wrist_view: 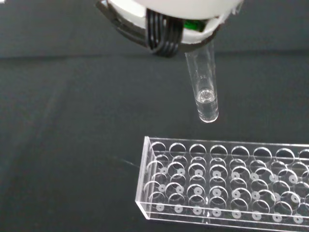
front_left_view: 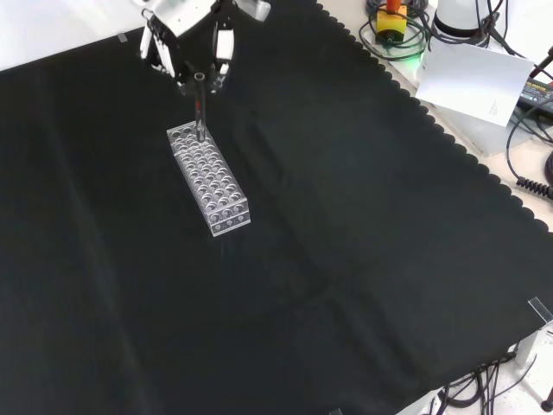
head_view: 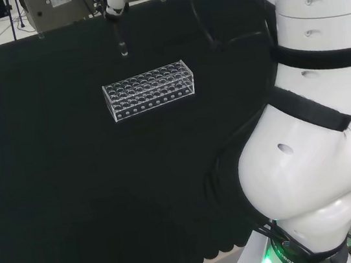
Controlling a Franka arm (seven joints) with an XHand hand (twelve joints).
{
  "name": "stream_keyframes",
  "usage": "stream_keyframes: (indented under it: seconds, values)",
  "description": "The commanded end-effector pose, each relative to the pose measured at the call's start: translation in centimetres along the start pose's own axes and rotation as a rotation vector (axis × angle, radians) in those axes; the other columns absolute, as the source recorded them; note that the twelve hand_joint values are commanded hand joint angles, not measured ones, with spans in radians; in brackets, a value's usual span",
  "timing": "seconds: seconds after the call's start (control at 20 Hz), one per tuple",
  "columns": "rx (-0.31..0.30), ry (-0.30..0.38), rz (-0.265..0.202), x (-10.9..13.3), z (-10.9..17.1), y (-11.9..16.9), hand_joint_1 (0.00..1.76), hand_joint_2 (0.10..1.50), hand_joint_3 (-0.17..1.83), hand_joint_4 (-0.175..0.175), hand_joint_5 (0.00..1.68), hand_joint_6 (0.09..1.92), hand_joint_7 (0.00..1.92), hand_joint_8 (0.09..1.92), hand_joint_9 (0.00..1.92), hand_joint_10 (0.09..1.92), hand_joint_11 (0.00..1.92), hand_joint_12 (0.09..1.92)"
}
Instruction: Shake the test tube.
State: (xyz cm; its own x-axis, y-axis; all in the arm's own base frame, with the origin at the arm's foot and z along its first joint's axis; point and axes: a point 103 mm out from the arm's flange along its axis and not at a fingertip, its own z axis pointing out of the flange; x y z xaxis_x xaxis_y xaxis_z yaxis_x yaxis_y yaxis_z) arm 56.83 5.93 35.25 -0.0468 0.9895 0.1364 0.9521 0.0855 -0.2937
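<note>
Now, head view: my hand [head_view: 116,0] sits at the far edge of the black cloth [head_view: 72,185], beyond the clear rack [head_view: 149,90], with the test tube [head_view: 123,46] hanging down from it.
Head view, tube: it is upright, its rounded end above the cloth and well clear of the rack, on the rack's far side.
Head view, rack: 1 clear block with rows of round holes, lying flat on the cloth; my own white arm links [head_view: 317,118] stand to its right.
Front view, hand: my hand [front_left_view: 186,39] comes in above the rack's upper end, fingers [front_left_view: 223,47] curled in around the top of the tube.
Front view, tube: the test tube [front_left_view: 200,108] points down, and its lower end shows over the upper end of the rack [front_left_view: 209,179]; whether it touches the rack I cannot tell from this angle.
Wrist view, tube: the test tube [wrist_view: 203,87] hangs in the air above the rack [wrist_view: 227,186], apart from it, with a small amount of clear liquid at its rounded bottom.
Wrist view, rack: every hole I can see is empty.
Grip: my fingers are closed on the tube's upper part.
</note>
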Motion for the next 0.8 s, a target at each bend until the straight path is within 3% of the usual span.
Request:
stream_keyframes:
  seconds: [0.05,0.45,0.8]
  values:
    - [-0.02,0.005,-0.024,0.7,-1.8,-2.0,1.43,0.73,0.46,-0.175,1.32,0.3,1.36,0.79,1.46,0.09,0.67,1.29]
    - [-0.015,0.042,-0.046,2.5,-1.5,-2.8,1.43,0.72,0.47,-0.175,1.32,0.3,1.37,0.79,1.46,0.09,0.67,1.3]
    - [-0.009,0.088,-0.134,7.5,-1.1,-3.0,1.43,0.72,0.47,-0.175,1.33,0.29,1.37,0.79,1.46,0.09,0.67,1.3]
